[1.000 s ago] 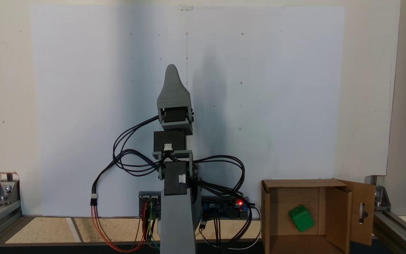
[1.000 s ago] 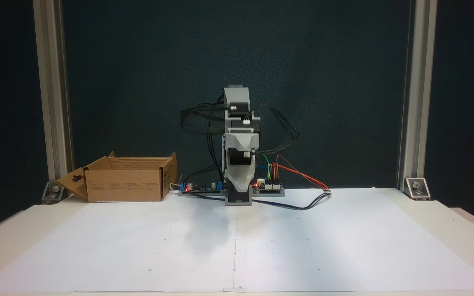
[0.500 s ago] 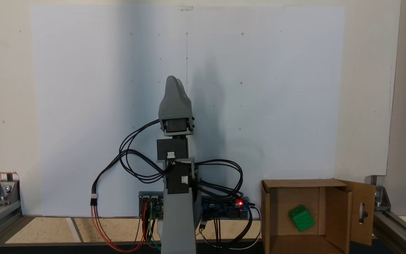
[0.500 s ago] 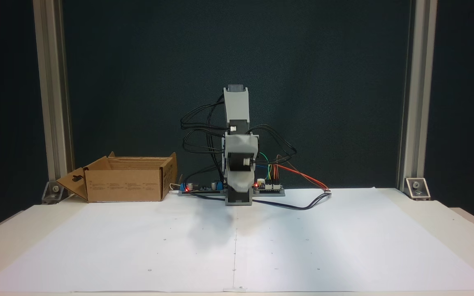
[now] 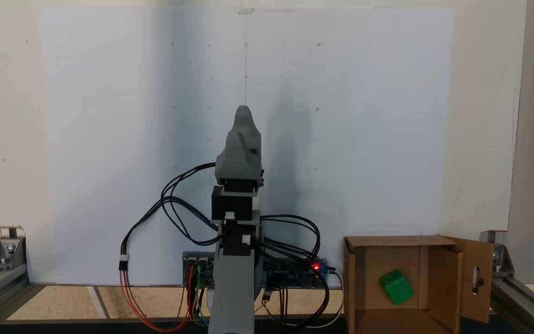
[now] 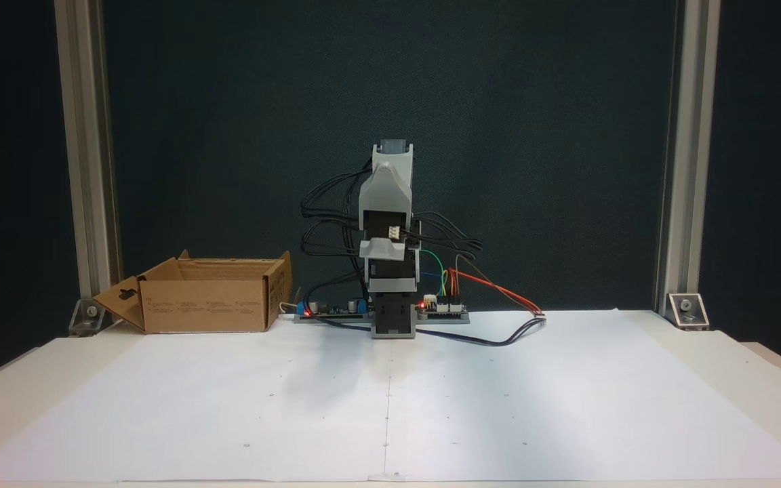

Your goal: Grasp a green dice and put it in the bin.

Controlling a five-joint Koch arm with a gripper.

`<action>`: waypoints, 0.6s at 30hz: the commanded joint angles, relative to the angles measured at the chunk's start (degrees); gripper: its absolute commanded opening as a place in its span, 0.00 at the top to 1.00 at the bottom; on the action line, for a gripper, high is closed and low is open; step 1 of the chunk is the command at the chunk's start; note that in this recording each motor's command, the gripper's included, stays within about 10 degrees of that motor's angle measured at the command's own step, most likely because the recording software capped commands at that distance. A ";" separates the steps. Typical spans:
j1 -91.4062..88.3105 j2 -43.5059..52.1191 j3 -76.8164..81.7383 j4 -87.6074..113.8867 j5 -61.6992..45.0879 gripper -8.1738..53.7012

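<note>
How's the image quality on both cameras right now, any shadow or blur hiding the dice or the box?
In a fixed view from above, the green dice is sharp inside the bin, unshadowed; soft grey arm shadows fall on the white paper. In a fixed view from the front, the bin is evenly lit against a dark backdrop, its interior hidden by its wall; no glare or motion blur.

Matt corrugated cardboard bin (image 5: 390, 245)

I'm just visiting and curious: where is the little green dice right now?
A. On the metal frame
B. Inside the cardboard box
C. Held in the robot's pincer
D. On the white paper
B: in a fixed view from above, the green dice lies on the floor of the open cardboard box.
</note>
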 commanded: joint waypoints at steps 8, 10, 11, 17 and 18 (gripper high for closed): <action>0.00 6.33 7.91 -6.59 -2.37 0.16; 0.09 6.42 9.93 -7.12 -2.37 0.16; 0.09 6.33 10.02 -7.12 -2.37 0.16; -0.70 6.24 10.02 -6.94 -2.37 0.16; -0.70 6.24 10.02 -6.86 -2.46 0.16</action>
